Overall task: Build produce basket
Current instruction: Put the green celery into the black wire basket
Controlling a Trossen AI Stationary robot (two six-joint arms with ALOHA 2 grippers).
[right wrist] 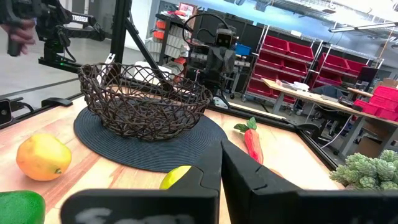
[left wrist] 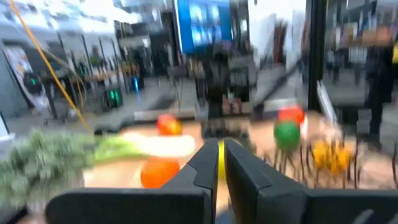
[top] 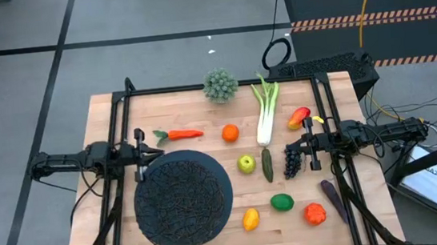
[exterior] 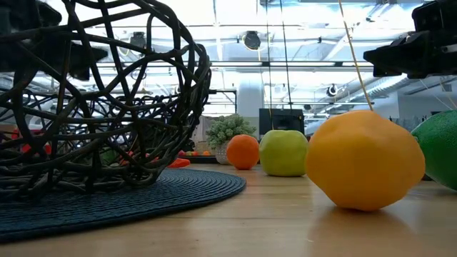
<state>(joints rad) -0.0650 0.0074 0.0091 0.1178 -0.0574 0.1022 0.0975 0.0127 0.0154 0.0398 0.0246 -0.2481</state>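
Wooden bench (top: 193, 109), produce spread right of the basket (top: 183, 198); grey floor all round. Left claw (top: 142, 151) pressed together by the carrot (top: 181, 134); right claw (top: 307, 145) too, beside the grapes (top: 292, 160).

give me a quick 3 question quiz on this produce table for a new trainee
1. True or false: the basket already holds some produce.
2. Which item lies nearest the left gripper? A) carrot B) lime C) tomato
3. Fill in: the right gripper hovers by the purple ____.

Key
1. False: the high view shows only bare mesh inside it.
2. A: the carrot lies just past the gripper's tips, while lime and tomato sit at the near right of the table.
3. Grapes: the bunch lies right below that gripper, beside the cucumber.
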